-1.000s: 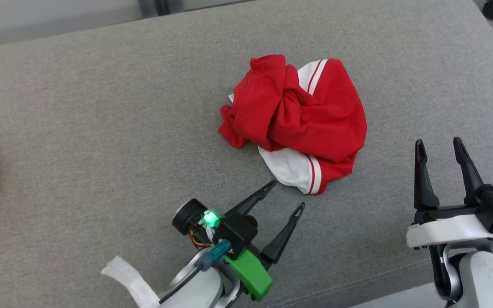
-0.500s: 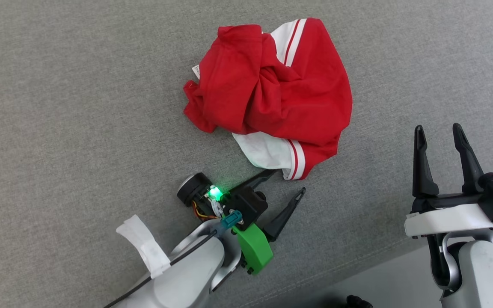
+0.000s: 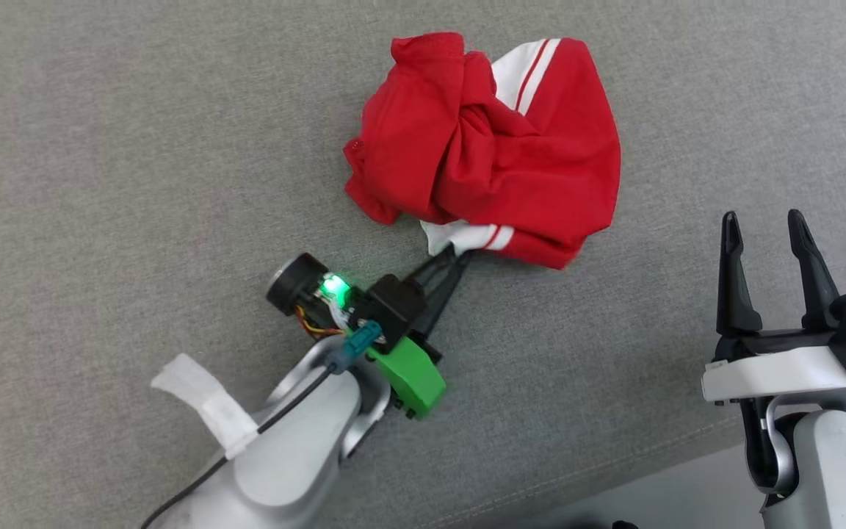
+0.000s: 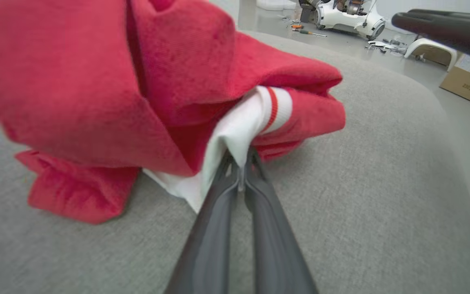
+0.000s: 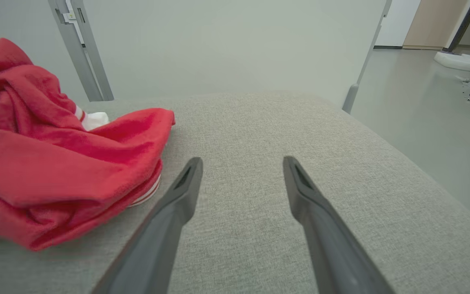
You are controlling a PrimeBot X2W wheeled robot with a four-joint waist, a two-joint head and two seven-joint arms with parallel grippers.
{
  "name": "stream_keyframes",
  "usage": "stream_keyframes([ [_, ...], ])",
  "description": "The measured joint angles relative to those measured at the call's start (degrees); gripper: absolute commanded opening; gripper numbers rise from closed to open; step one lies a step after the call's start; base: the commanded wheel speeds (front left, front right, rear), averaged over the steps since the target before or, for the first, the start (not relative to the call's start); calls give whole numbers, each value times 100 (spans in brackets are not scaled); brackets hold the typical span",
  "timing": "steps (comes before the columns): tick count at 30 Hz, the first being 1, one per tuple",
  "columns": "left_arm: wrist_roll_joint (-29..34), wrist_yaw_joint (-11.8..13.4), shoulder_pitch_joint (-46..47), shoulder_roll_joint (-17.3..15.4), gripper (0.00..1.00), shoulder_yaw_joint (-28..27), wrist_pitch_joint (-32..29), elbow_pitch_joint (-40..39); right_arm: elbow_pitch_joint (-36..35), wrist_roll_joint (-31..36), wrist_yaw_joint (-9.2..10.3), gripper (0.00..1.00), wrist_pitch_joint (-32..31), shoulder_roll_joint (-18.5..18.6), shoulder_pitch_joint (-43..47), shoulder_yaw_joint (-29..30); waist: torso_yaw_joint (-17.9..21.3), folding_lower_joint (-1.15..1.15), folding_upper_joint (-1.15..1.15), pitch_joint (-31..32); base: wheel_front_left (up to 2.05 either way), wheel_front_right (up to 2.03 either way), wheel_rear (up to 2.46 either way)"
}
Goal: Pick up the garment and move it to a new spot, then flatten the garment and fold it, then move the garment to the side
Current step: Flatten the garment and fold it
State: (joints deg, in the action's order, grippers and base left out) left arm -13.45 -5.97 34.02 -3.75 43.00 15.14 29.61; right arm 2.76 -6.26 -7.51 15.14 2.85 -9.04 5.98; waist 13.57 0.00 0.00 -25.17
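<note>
Our left fingers (image 4: 212, 228) are pressed together on the white hem (image 4: 239, 126) of the garment (image 3: 496, 154), with a fold of it caught between the tips. We judge the hem suits a grip because it juts from the near edge of the heap, low on the cushion (image 3: 136, 184). There the left gripper (image 3: 454, 258) can reach in flat and take one layer rather than a bunch. The garment lies crumpled ahead of us, red with white striped bands, its bulk resting on the cushion and not lifted. The right gripper (image 3: 761, 217) hovers with its fingers spread wide and nothing between them, off to the right of the heap and apart from it. We take that as waiting clear so the lift isn't snagged. The step in hand looks like the pick-up; flattening and folding are not yet begun. A hem grip is thin, so the cloth may slip or unroll unevenly when raised.
</note>
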Motion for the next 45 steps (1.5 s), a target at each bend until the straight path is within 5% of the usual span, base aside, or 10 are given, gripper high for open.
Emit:
stream_keyframes([
  [8, 474, 221, -143, -866, 0, -857, -1, -1149, 131, -2, 0, 100, 0, -1, 133, -107, -362, 0, 0, 492, 0, 0, 0],
  [15, 907, -68, 1075, -1577, 0, -784, -7, -1305, 196, -2, 0, 100, 0, -2, 180, -203, -588, 0, 0, 938, 0, 0, 0],
  [25, 261, -152, 4089, -1712, 0, 760, -196, -730, 238, -129, 0, 100, 0, 0, 209, -446, -415, 0, 0, 1247, 0, 0, 0],
  [31, -34, -153, 5224, -1669, 0, 931, -96, -565, 281, -179, 0, 100, 0, 0, 326, -375, -257, -1, 0, 1324, 0, 0, 0],
  [36, -154, -152, 5000, -1937, 0, 1017, -245, -126, 265, -158, 0, 100, 0, 0, 382, -259, -350, 0, 0, 1381, 0, 0, 0],
  [45, -984, -92, 2564, -2769, 0, 1234, -612, 443, 235, -43, 0, 100, 0, -2, 435, -120, -559, 0, 0, 1302, 0, 0, 0],
])
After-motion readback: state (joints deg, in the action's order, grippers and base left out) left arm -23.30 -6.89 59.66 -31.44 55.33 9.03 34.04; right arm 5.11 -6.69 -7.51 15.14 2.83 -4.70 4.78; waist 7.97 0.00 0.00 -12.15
